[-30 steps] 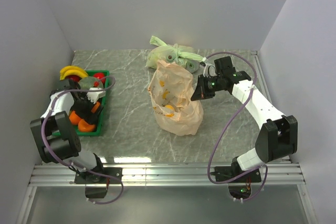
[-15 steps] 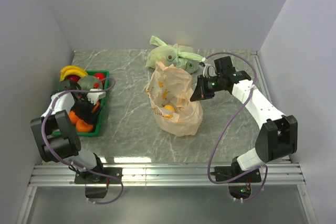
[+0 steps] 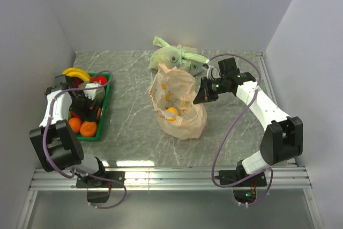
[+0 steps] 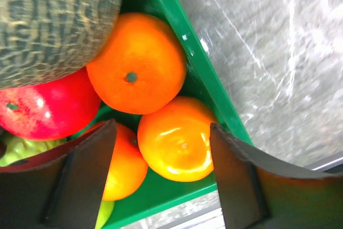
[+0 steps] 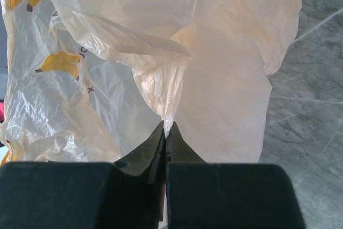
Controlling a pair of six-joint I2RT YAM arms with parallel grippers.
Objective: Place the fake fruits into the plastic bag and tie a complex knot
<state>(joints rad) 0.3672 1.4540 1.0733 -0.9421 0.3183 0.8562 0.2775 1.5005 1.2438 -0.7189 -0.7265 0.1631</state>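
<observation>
Pale walls close in a grey, marble-veined bench [image 3: 134, 127]. At its middle the plastic bag [image 3: 179, 97] stands slumped, its long axis running about 12 to 6 o'clock in the overhead view, with the bunched base toward 6 and the mouth gaping on the 9 o'clock side. The film is thin, crinkled, translucent peach with yellow banana prints, and a round orange [image 3: 172, 112] shows inside. At the bag's 3 o'clock edge the right claw [image 5: 166, 132] is pinched fully together on a pleat of the film, holding that side up. Just past the bag at 12 o'clock lies a knotted pale green bag [image 3: 174, 56]. Well apart at 9 o'clock sits a green plastic tray [image 3: 102, 113] holding the fake fruits [image 4: 136, 63]: glossy oranges, a red apple [image 4: 48, 108] and a yellow banana [image 3: 75, 72] at the far end, beside a netted dark green melon [image 4: 53, 20]. The left claw [image 4: 162, 132] hangs over the tray, its jaws spread wide either side of the near orange [image 4: 177, 143] and holding nothing. Neighbouring fruits and the tray wall crowd it.
</observation>
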